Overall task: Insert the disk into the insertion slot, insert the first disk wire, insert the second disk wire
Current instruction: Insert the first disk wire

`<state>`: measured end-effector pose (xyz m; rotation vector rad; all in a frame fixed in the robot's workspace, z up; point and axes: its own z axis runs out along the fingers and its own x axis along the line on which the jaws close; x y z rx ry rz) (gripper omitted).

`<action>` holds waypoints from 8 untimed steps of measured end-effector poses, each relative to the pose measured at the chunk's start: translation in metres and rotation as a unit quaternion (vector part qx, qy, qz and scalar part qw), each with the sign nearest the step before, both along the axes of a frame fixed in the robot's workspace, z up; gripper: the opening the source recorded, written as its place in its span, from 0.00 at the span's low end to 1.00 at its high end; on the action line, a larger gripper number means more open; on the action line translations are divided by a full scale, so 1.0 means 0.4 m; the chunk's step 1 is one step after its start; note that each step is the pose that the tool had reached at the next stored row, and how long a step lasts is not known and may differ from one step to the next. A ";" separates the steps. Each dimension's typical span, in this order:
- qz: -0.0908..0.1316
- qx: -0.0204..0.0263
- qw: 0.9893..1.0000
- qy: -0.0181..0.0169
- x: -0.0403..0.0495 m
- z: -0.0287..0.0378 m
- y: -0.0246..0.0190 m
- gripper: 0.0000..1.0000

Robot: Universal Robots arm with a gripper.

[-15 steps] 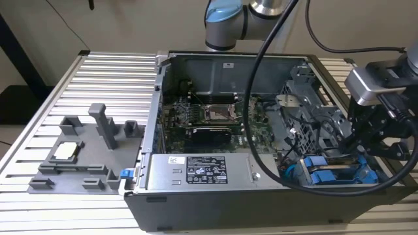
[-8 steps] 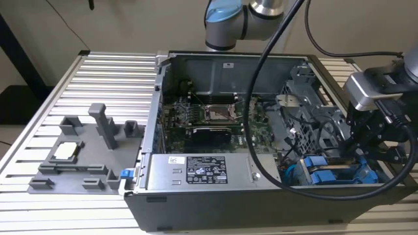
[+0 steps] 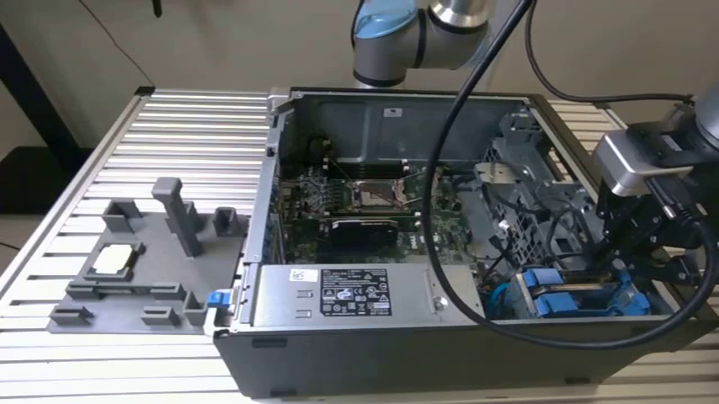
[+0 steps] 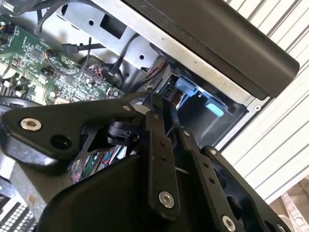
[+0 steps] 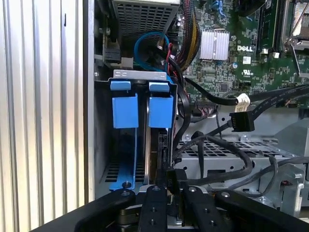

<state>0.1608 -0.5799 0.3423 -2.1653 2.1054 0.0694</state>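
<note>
The disk (image 5: 162,145) stands edge-on in the insertion slot (image 5: 140,74), under the blue carrier tab (image 5: 161,110) nearer the motherboard. My gripper (image 5: 174,186) sits right at the disk's near end, its black fingers (image 5: 153,205) drawn close together with a small black block at their tips. Whether the fingers grip that block I cannot tell. Two loose wires hang beside the bay: a black plug (image 5: 241,121) and a white-tipped one (image 5: 241,100). In the exterior view the gripper (image 3: 649,252) is low inside the case, by the blue carriers (image 3: 561,296).
A second blue carrier (image 5: 124,111) stands beside the disk. Black cables (image 5: 212,145) loop over the perforated metal cage (image 5: 217,154). The grey power-supply box (image 3: 348,295) and motherboard (image 3: 371,202) lie in the case. A grey fixture plate (image 3: 146,269) rests on the slatted table (image 3: 191,126).
</note>
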 end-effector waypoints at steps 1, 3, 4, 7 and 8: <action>0.000 0.000 1.000 0.000 0.000 -0.001 0.000 0.19; 0.000 0.000 1.000 0.000 0.002 -0.002 0.000 0.19; 0.000 0.000 1.000 0.000 0.002 -0.003 0.000 0.19; 0.000 0.000 1.000 0.000 0.003 -0.003 -0.001 0.19; 0.000 0.000 1.000 0.000 0.003 -0.003 -0.001 0.19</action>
